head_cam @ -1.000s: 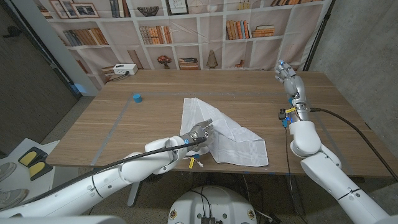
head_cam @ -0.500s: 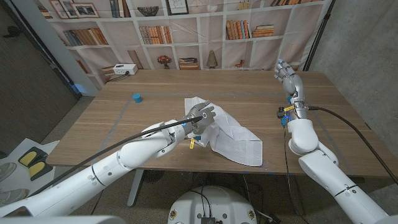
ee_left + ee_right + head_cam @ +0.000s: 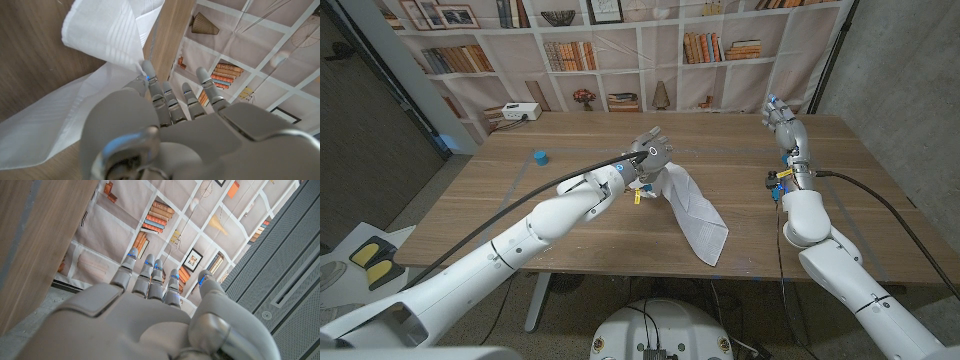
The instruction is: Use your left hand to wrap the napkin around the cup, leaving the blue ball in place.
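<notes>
Napkin (image 3: 692, 205) hangs from your left hand (image 3: 650, 158), which pinches one corner and holds it up over the middle of the table (image 3: 570, 215); the far end of the cloth trails down to the wood near the front edge. Your blue ball (image 3: 540, 157) sits well apart on the left side. Your right hand (image 3: 782, 118) is raised at the right edge, fingers apart, holding nothing.
</notes>
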Available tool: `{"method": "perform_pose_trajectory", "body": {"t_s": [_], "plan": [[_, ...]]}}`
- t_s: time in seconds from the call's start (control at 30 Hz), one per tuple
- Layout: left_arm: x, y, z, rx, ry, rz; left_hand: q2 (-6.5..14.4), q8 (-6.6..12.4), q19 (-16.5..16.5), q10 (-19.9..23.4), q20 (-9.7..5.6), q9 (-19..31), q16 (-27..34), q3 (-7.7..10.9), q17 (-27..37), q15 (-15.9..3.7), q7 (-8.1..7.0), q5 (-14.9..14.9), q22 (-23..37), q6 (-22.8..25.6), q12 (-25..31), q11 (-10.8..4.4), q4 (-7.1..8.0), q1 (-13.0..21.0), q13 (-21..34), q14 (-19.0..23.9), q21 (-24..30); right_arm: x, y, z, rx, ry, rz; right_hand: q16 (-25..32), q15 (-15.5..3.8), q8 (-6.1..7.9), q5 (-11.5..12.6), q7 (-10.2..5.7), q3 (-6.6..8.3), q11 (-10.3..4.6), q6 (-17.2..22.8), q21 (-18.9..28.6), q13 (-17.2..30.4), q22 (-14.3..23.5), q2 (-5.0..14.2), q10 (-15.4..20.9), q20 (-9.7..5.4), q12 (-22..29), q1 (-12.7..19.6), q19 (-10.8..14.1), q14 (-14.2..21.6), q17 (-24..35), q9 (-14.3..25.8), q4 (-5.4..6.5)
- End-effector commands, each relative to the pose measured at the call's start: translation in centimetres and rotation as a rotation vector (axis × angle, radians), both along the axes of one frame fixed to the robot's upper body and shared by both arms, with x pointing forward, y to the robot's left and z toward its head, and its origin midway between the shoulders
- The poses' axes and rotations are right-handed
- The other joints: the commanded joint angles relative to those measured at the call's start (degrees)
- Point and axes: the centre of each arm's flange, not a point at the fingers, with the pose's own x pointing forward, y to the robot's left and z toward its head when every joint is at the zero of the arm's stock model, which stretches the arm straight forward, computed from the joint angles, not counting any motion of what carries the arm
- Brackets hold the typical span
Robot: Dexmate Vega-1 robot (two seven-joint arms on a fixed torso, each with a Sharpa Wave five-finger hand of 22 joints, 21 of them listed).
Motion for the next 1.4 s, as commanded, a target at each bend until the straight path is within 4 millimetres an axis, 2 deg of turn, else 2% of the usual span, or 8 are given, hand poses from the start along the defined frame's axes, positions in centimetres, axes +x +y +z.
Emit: {"method": "perform_pose_trajectory", "body": {"t_s": [0.03,0.2,0.4,0.57,0.83,0.9,0.97,1.4], "plan": [[5.3,-2.7,5.7,-0.004,0.066,-0.048,-2.5,1.62,2.1,2.5,-1.59,-1.1,0.7,-0.02,-0.3,-3.85,-1.12,0.4,-0.4,6.1,0.8,-0.97,-0.40,0.2,0.8,1.9,0.6,0.3,-0.8,-0.4,0.021,-0.002,-0.001,0.3,-0.11,0.07,0.1,-0.19,-0.13,0.19,0.1,0.1,0.1,0.2,-0.15,0.2,0.34,0.1,0.3,0.2,0.2,0.3,0.3,-0.21],[7.3,-4.3,6.7,0.039,0.164,0.008,-3.1,0.36,1.9,2.5,-1.07,-2.9,0.5,0.15,-0.6,-3.50,-0.54,0.3,-0.5,5.9,0.5,-0.40,-0.80,0.3,1.0,2.0,0.4,0.3,-1.4,-1.0,0.034,0.002,-0.005,0.3,-0.09,0.04,0.1,-0.09,-0.14,-0.23,0.1,0.1,0.1,0.2,-0.14,0.2,0.34,0.1,0.3,0.2,0.2,0.3,0.3,-0.21],[9.0,-6.1,7.7,0.066,0.202,0.052,0.1,-1.29,1.4,1.7,-0.47,-3.4,0.3,1.68,-0.6,-2.87,0.16,1.3,-0.5,2.9,-0.1,0.34,0.18,0.5,1.5,1.5,0.1,0.1,-2.1,-1.7,0.048,0.006,-0.007,0.3,-0.08,0.04,0.1,-0.11,-0.18,0.09,0.1,0.1,0.1,0.2,-0.17,0.2,0.38,0.1,0.3,0.2,0.2,0.3,0.3,-0.21],[9.7,-7.0,9.0,0.017,0.212,0.031,0.9,-0.94,1.2,1.9,-0.54,-0.9,0.5,2.23,-0.3,-2.72,0.11,2.3,-0.3,-1.5,-0.2,-0.35,1.55,0.1,2.2,1.3,0.5,-0.3,-2.8,-2.3,0.057,0.005,-0.013,0.3,-0.11,0.04,0.1,-0.13,-0.21,-0.19,0.1,0.1,0.1,0.2,-0.19,0.1,0.38,0.1,0.3,0.2,0.2,0.3,0.3,-0.21],[11.2,-7.8,10.5,-0.134,0.335,-0.106,0.1,1.59,7.2,7.2,-2.41,2.3,2.5,3.87,0.0,-5.26,1.02,3.9,-0.3,-3.7,2.5,-0.47,3.88,-0.2,4.5,8.9,3.6,-1.0,-3.5,-2.8,0.062,0.003,-0.015,0.2,-0.08,0.06,0.1,-0.13,-0.25,-0.07,0.1,0.1,0.1,0.2,-0.24,0.1,0.40,0.1,0.3,0.2,0.2,0.3,0.3,-0.22],[12.1,-8.0,11.3,-0.178,0.449,-0.125,-0.2,2.63,8.5,9.2,-3.00,1.5,2.5,4.93,-0.3,-5.44,2.82,3.4,-0.4,-0.9,3.3,-0.97,3.06,0.5,4.9,10.9,4.1,-1.1,-3.6,-2.9,0.063,0.000,-0.013,0.2,-0.01,0.06,0.1,-0.08,-0.26,-0.14,0.1,0.1,0.1,0.2,-0.25,0.1,0.40,0.1,0.3,0.2,0.2,0.3,0.3,-0.21],[13.2,-8.2,12.0,-0.222,0.592,-0.128,0.3,2.68,7.8,9.4,-2.13,0.7,1.8,6.55,-0.6,-4.19,5.96,2.2,-0.2,-0.8,3.4,0.56,1.58,1.8,5.3,11.0,4.6,-1.2,-3.6,-2.9,0.063,-0.003,-0.014,0.2,-0.06,0.07,0.1,-0.08,-0.29,-0.20,0.1,0.1,0.1,0.2,-0.26,0.1,0.41,0.1,0.2,0.2,0.2,0.3,0.3,-0.21],[20.4,-11.2,13.3,-0.272,0.739,0.046,0.2,2.85,7.0,8.9,-2.35,-0.7,1.0,8.15,-0.3,-3.64,6.87,-0.9,0.0,-0.2,3.2,0.93,0.64,2.2,5.7,11.1,5.8,-1.6,-3.8,-2.8,0.047,-0.013,-0.017,0.3,-0.21,0.08,0.0,-0.07,-0.36,-0.26,0.2,0.1,0.1,0.2,-0.38,0.2,0.48,0.1,0.2,0.3,0.3,0.3,0.3,-0.27]]}}
